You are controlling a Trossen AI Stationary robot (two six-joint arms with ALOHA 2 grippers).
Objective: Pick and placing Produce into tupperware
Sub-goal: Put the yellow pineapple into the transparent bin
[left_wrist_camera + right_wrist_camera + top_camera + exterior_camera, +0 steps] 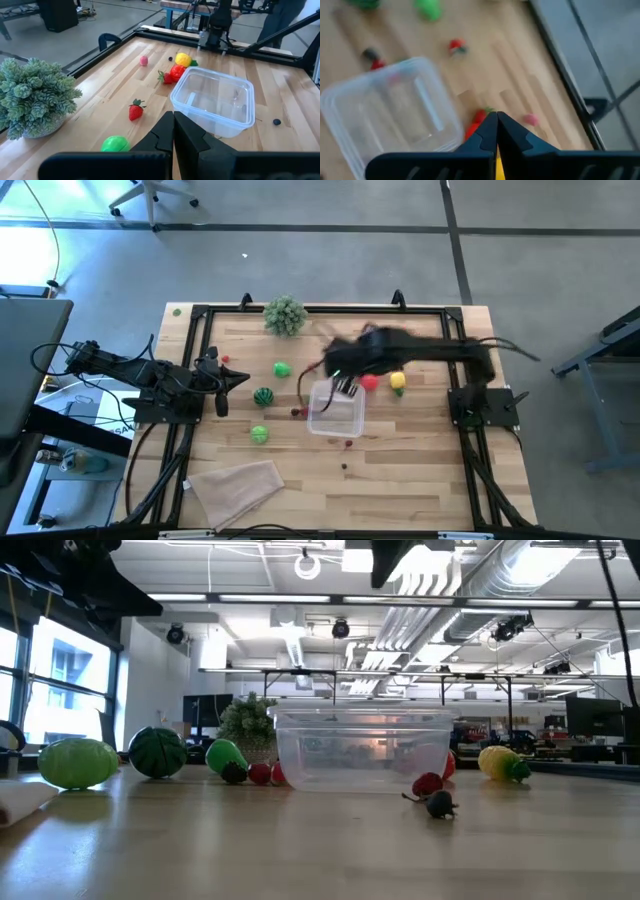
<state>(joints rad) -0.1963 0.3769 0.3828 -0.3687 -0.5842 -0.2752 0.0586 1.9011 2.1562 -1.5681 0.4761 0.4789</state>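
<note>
The clear tupperware (335, 412) stands on the table's middle and looks empty (215, 100). Produce lies scattered around it: a green piece (282, 369), a dark green striped ball (263, 396), a light green ball (259, 434), a red piece (370, 383), a yellow piece (398, 381) and a strawberry (135, 110). My right gripper (345, 387) hovers, blurred, above the tupperware's far edge, fingers shut (496, 117) and holding nothing that shows. My left gripper (235, 380) waits shut (174, 117) near the table's left side.
A bushy grey-green plant (285, 315) stands at the far edge. A beige folded cloth (238, 485) lies at the near left. Tiny dark and red berries (440, 804) lie in front of the tupperware, and a pink piece (144, 60) lies far right. Bare wood stretches along the near right.
</note>
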